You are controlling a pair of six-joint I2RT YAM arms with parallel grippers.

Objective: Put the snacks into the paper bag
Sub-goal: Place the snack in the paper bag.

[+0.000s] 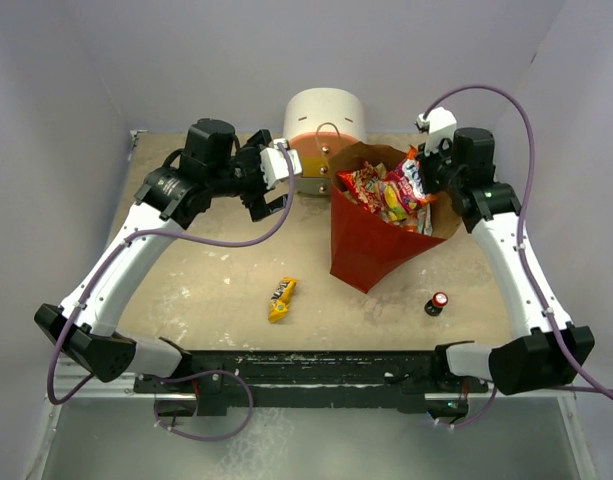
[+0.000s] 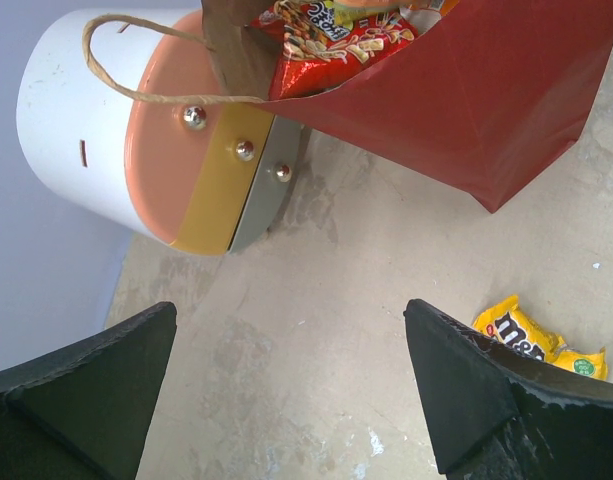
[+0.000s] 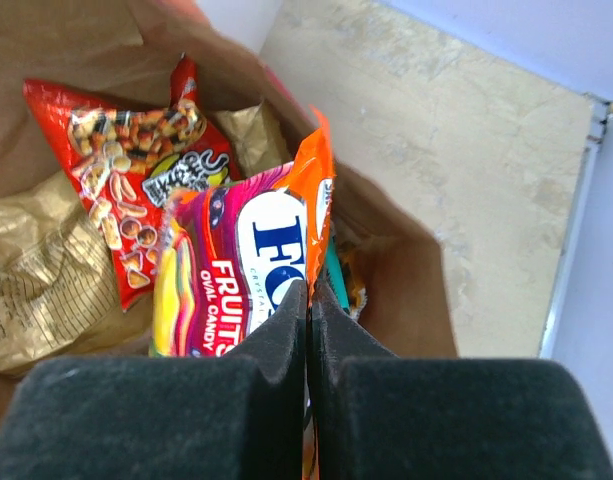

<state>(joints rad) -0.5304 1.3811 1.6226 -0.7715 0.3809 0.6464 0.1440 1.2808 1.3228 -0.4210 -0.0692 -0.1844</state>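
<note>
Fox's candy packet inside the paper bag, orange edge pinched between the pressed-together fingers of the right gripper. Likely light, crinkly, slippery: best taken by a sealed edge. Left gripper spread wide high above the table.

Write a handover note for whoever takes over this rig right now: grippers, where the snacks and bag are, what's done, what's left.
Left gripper: open and empty, hovering over the table beside the paper bag.
Right gripper: shut on the edge of the pink candy packet, holding it in the bag's mouth.
Bag: standing, with a red snack packet and a tan packet inside.
Done: most snacks are bagged.
Left: release the candy packet into the bag, then bag the yellow packet lying on the table. The small bottle is not a snack.
</note>
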